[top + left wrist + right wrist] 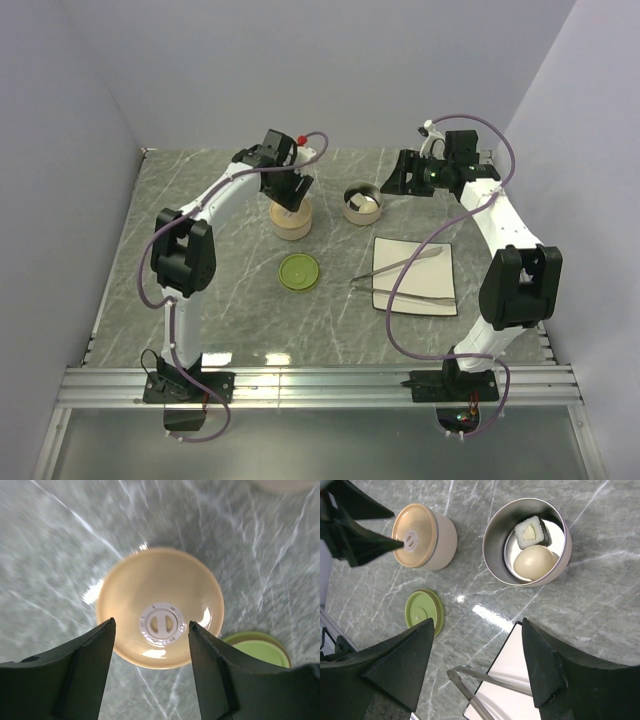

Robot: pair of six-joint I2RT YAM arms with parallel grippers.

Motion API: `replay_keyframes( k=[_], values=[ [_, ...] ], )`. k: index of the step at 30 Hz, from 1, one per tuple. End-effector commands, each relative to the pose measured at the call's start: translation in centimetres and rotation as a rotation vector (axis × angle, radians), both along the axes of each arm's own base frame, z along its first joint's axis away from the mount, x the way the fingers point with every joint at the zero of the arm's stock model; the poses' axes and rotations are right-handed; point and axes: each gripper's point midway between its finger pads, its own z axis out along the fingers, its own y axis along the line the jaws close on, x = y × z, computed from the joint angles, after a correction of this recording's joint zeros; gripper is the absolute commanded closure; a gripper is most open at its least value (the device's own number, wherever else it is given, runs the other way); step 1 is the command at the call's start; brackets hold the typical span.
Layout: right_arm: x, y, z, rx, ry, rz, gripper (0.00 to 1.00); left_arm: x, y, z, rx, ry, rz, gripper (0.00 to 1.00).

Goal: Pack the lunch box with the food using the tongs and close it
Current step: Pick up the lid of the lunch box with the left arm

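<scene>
Top view: left gripper (290, 192) over lidded beige container (291, 222). Right gripper (390, 183) beside open tin (349, 212). Tongs (400, 267) lie on white tray (432, 276).
Left wrist: fingers apart, above the lid, gripping nothing.
Right wrist: fingers apart, empty. Egg (535, 562) and sushi piece (532, 531) in tin.

Shiny metal tin (495, 545), glossy marbled tabletop (600, 610)

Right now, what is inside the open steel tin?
A white-and-dark roll piece and a pale egg-like ball lie side by side in the open tin. They cover part of its floor, so anything under them cannot be seen.
</scene>
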Motion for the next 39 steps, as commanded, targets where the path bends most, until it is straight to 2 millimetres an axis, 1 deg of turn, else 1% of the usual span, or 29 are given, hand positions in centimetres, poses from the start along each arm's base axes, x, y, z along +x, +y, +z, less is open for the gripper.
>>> replay_keyframes(
  k=[1,3,5,6,7,9,10,11,12,13,14,15,16,17,18,19,20,21,22,24,26,27,29,30,34,38,39],
  values=[
    [0.2,-0.2,3.6,-0.001,-0.096,0.008,0.21,1.7,-0.3,6.6,-0.039,-0.153,-0.023,0.34],
    [0.0,-0.2,3.9,-0.002,-0.101,0.013,0.21,1.4,-0.7,8.3,-0.069,-0.193,-0.065,0.34],
    [-0.2,-0.2,4.0,-0.007,-0.103,0.020,0.20,-0.2,-1.1,9.6,-0.107,-0.218,-0.135,0.34],
    [-0.3,-0.3,4.1,-0.008,-0.106,0.025,0.20,-1.0,-1.2,11.3,-0.135,-0.256,-0.164,0.34],
    [-0.5,-0.2,3.9,-0.012,-0.103,0.034,0.20,-2.3,-1.1,10.0,-0.133,-0.223,-0.194,0.35],
    [-0.7,-0.2,4.0,-0.014,-0.103,0.044,0.20,-4.1,-1.4,10.0,-0.158,-0.218,-0.276,0.38],
    [-1.0,-0.1,3.8,-0.013,-0.097,0.058,0.20,-5.7,-1.0,9.4,-0.159,-0.196,-0.297,0.39],
    [-1.2,0.0,3.7,-0.014,-0.092,0.065,0.20,-6.4,-0.9,9.1,-0.160,-0.191,-0.328,0.41],
    [-1.3,0.0,3.7,-0.014,-0.089,0.069,0.20,-7.4,-0.9,9.5,-0.176,-0.196,-0.347,0.43],
    [-1.6,0.1,3.8,-0.010,-0.086,0.078,0.20,-8.4,-0.6,8.0,-0.175,-0.162,-0.351,0.43],
    [-1.7,0.1,3.8,-0.009,-0.086,0.077,0.20,-9.1,-0.4,7.5,-0.179,-0.147,-0.344,0.44],
    [-1.9,0.1,3.5,-0.007,-0.077,0.078,0.20,-10.0,-0.4,7.8,-0.196,-0.151,-0.362,0.46],
    [-2.1,0.2,3.5,-0.008,-0.077,0.080,0.20,-11.2,-0.1,6.1,-0.197,-0.116,-0.373,0.47],
    [-2.3,0.3,3.6,-0.008,-0.083,0.086,0.21,-11.9,0.0,5.5,-0.188,-0.121,-0.412,0.47],
    [-2.5,0.3,3.3,-0.011,-0.078,0.088,0.21,-13.8,0.2,4.3,-0.196,-0.098,-0.458,0.47],
    [-2.7,0.3,3.3,-0.017,-0.081,0.090,0.21,-14.6,0.4,3.6,-0.171,-0.113,-0.551,0.48],
    [-2.9,0.4,3.1,-0.016,-0.080,0.098,0.21,-15.5,0.3,3.0,-0.168,-0.115,-0.608,0.48],
    [-3.0,0.5,3.0,-0.015,-0.075,0.105,0.21,-16.8,0.7,2.1,-0.158,-0.106,-0.650,0.48],
    [-3.2,0.6,2.8,-0.015,-0.062,0.107,0.21,-17.2,0.7,1.7,-0.138,-0.135,-0.724,0.48],
    [-3.4,0.6,2.6,-0.033,-0.070,0.130,0.21,-18.3,0.9,0.6,-0.106,-0.146,-0.799,0.48],
    [-3.6,0.8,2.5,-0.037,-0.071,0.141,0.21,-18.6,1.1,-0.1,-0.059,-0.185,-0.896,0.48],
    [-3.7,0.8,2.3,-0.041,-0.068,0.144,0.21,-19.0,1.2,-0.9,-0.042,-0.179,-0.930,0.48],
    [-3.9,0.9,2.2,-0.044,-0.071,0.148,0.20,-19.2,1.1,-1.8,0.006,-0.204,-1.021,0.48],
    [-4.0,0.9,2.0,-0.047,-0.067,0.150,0.21,-19.5,1.1,-2.4,0.018,-0.189,-1.052,0.48],
    [-4.2,0.9,1.7,-0.056,-0.062,0.155,0.21,-19.6,0.8,-3.7,0.070,-0.235,-1.195,0.50],
    [-4.1,0.6,1.6,-0.071,-0.064,0.154,0.20,-19.3,0.7,-5.3,0.113,-0.250,-1.262,0.55],
    [-4.1,0.7,1.5,-0.074,-0.062,0.154,0.21,-19.0,0.6,-5.3,0.115,-0.254,-1.264,0.56]
  ],
)
